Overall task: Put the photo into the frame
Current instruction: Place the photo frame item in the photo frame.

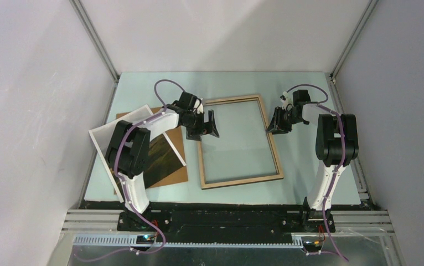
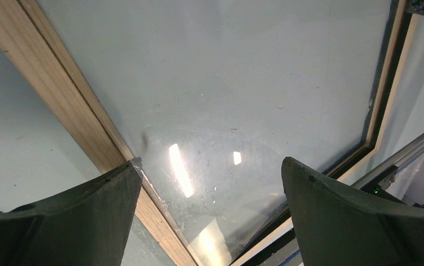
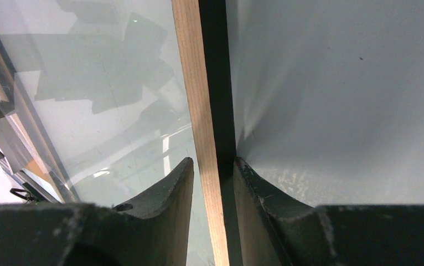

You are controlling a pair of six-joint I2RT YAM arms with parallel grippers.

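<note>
Right claw (image 3: 212, 163) straddles the frame (image 1: 242, 181); left claw (image 2: 211, 162) gapes wide.

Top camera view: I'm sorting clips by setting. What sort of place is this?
Probably a lab robot test cell, not a home: plain white walls edged by aluminium rails box in a pale green table, and a left arm and right arm are bolted along its near edge.
</note>
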